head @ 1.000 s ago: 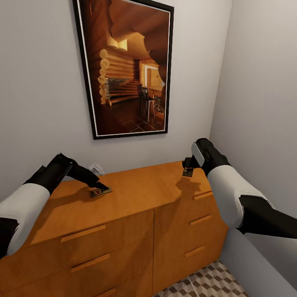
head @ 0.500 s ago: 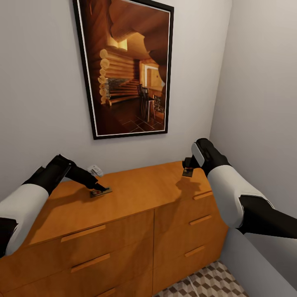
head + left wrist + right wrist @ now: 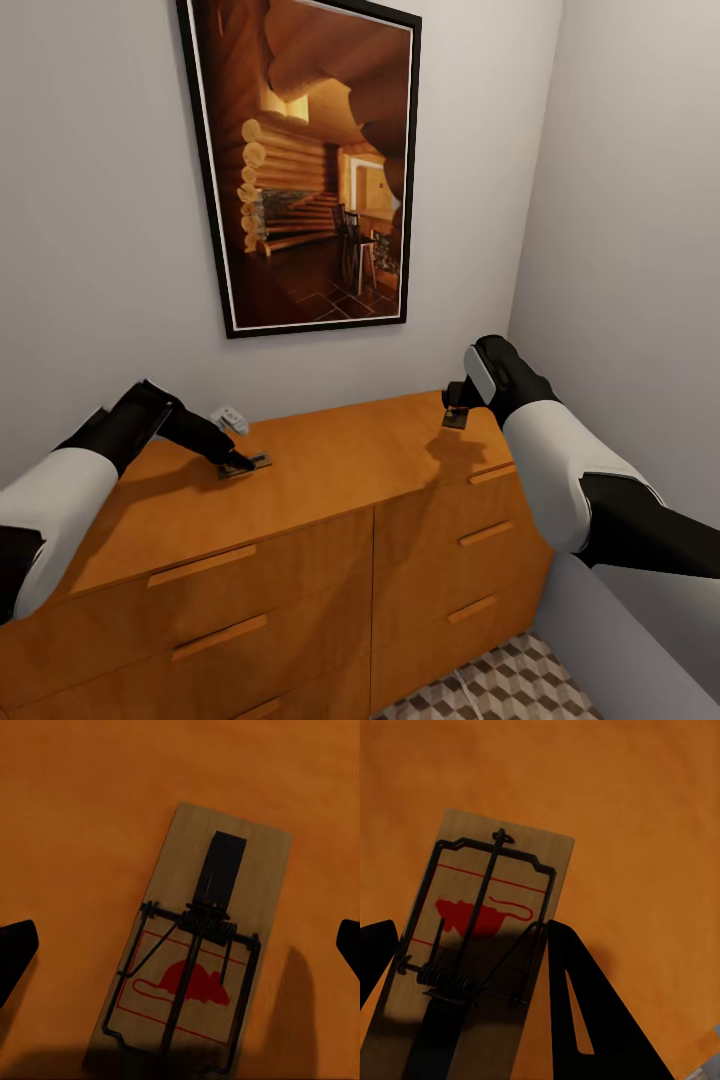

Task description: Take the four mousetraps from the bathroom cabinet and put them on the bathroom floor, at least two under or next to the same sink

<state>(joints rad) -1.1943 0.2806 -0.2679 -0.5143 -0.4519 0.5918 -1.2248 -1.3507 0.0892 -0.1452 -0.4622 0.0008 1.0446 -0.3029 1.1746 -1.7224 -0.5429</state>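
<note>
Head view: two mousetraps can be counted on top of the orange-brown cabinet (image 3: 300, 480), one under each arm, so two of the four are accounted for here. The left mousetrap (image 3: 246, 464) is lying flat near the back edge, with the left tool (image 3: 238, 460) lowered right onto it. The small white plug-like piece just behind is part of the left arm's wrist. The right mousetrap (image 3: 455, 417) is at the far right end of the cabinet top, tucked under the right tool (image 3: 458, 408).

In the left wrist view the trap (image 3: 199, 960) is seen between the two black fingertips (image 3: 15, 954), which are spread wide and not touching the board, so that tool is released. In the right wrist view a finger (image 3: 585, 1005) is pressed against the long edge of the trap (image 3: 472, 945) and the other tip is near the opposite side; whether it's actually clenched can't be told.

For the pickup, the left tool should probably be centred across the board's narrow width and closed on the wood edges, not the wire bar. A patch of cube-pattern bathroom floor (image 3: 500, 690) is visible below.
</note>
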